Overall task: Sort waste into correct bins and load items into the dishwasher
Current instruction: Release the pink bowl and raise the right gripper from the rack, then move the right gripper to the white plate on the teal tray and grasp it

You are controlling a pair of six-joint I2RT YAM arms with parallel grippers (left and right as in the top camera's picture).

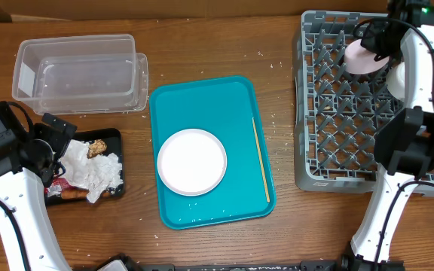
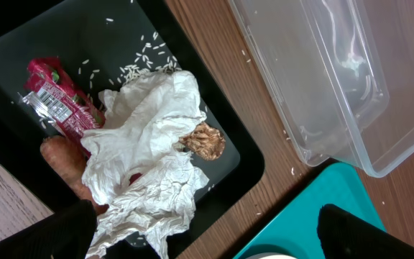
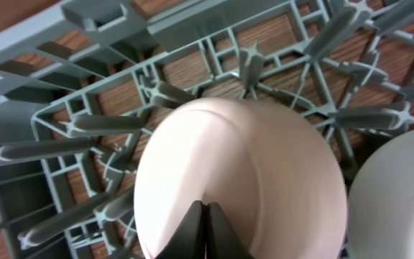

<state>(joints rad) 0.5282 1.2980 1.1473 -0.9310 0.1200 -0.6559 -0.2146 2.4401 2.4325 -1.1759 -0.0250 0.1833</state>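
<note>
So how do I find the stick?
Look at the teal tray in the middle of the table. A white plate lies on it, and the stick lies along the tray's right edge. It is the only thin, straight, wooden thing there.

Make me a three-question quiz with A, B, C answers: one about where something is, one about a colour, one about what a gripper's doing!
1. Where is the wooden stick? A on the floor; B on the teal tray; C inside a cup.
2. What colour is the crinkled wrapper? A red; B blue; C yellow.
3. What is the right gripper doing? A hanging wide open; B holding a spoon; C shut against the pink bowl.
Answers: 1 B, it lies along the tray's right edge. 2 A, it shows red in the left wrist view. 3 C, its fingertips touch the bowl's surface.
</note>
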